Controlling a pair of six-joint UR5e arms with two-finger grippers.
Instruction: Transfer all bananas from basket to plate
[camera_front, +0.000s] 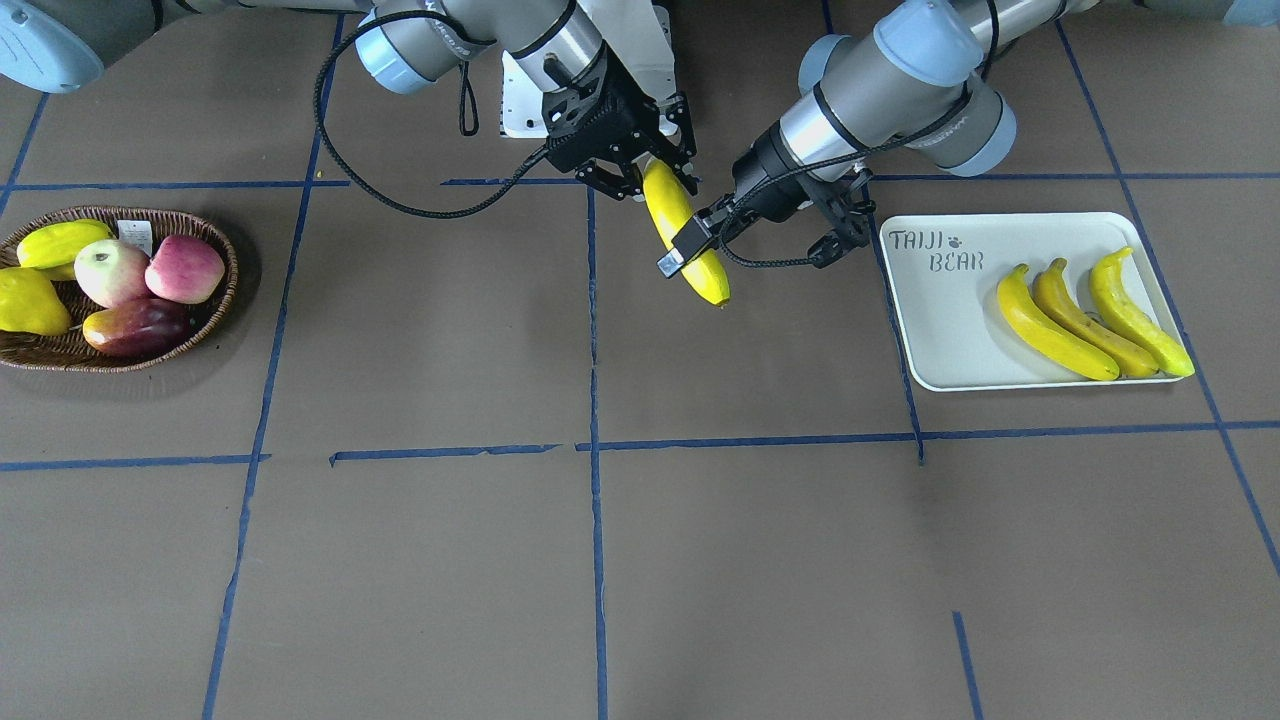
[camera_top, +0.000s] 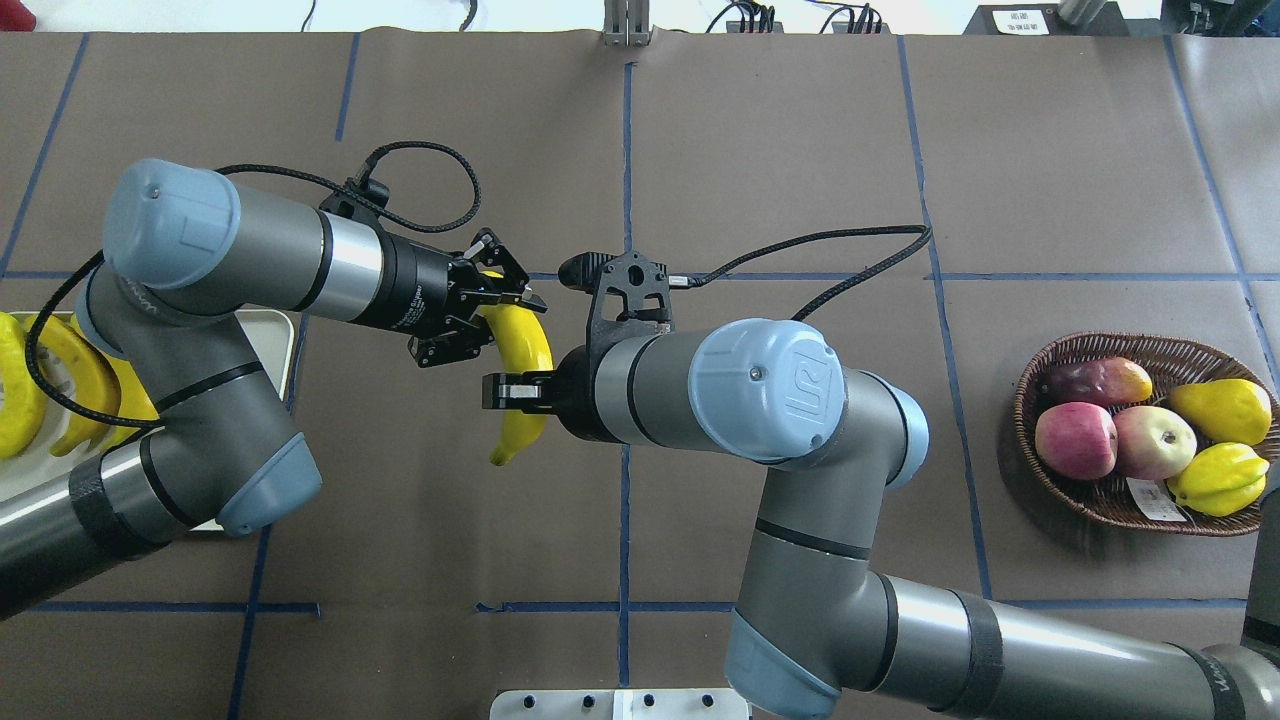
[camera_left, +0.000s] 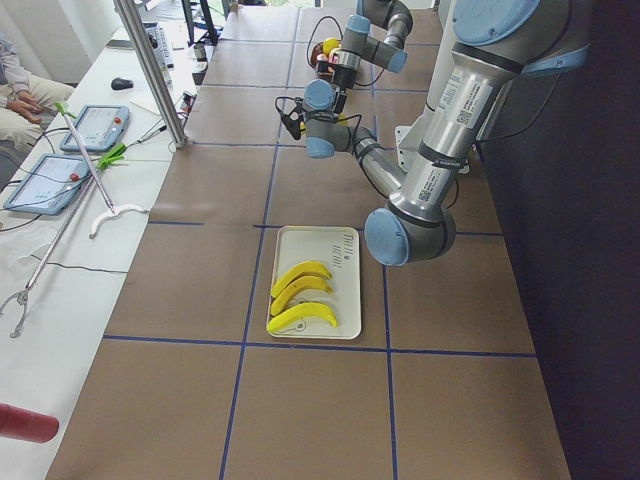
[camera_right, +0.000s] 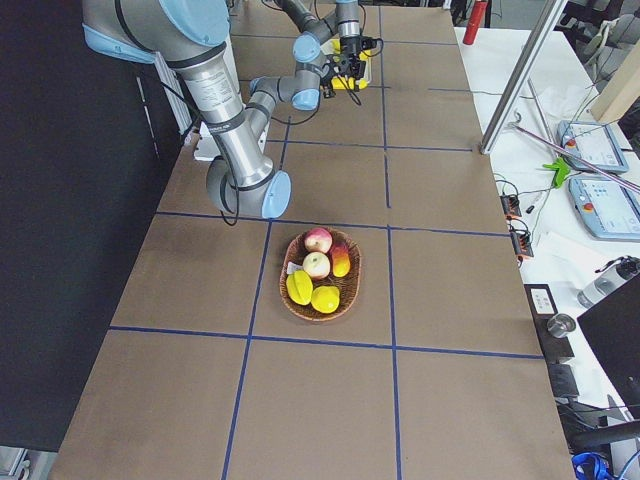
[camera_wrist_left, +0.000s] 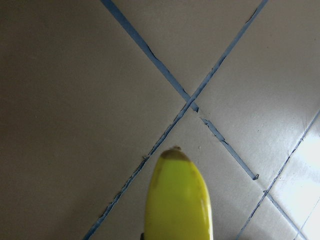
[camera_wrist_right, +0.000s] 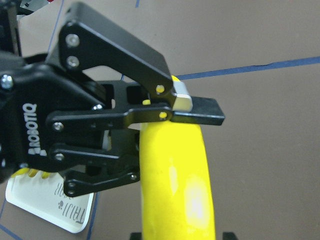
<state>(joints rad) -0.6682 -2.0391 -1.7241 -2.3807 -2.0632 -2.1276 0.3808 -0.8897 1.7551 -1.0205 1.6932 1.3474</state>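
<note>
Overhead exterior, open room: the brown tabletop (camera_top: 780, 150) is crossed by blue tape lines (camera_top: 625, 170). Both arms meet over its middle. Wide bare ground runs toward the far edge and between the middle and the basket (camera_top: 1090, 500).
Edges: the plate (camera_front: 940, 330) lies at the robot's left end, and its short edge nearer the middle is just beside a tape line. The basket sits at the right end, well apart from the plate. The left arm's elbow covers part of the plate in the overhead view.
Held banana (camera_top: 525, 350): it is in the air by the centre tape line, between basket and plate and nearer the plate, touching neither.
Right gripper (camera_top: 515, 392): it is opening around the banana's half nearer the robot.
Left gripper (camera_top: 510, 320): its fingers stand either side of the banana's farther half. I cannot tell whether they squeeze it.
Writing: "TAIJI BEAR" with a paw print is on the plate's end nearer the middle. "ROBOTIQ" is in white on the left gripper's body in the right wrist view. A white label (camera_front: 135, 237) lies in the basket, its print too small to read.
Plate contents: three bananas (camera_front: 1090, 325) lie side by side at the end away from the writing.
Basket contents: two red-and-pale apples (camera_front: 185, 268), a dark red-and-yellow fruit (camera_front: 135, 328) and two yellow-green fruits (camera_front: 30, 305).
</note>
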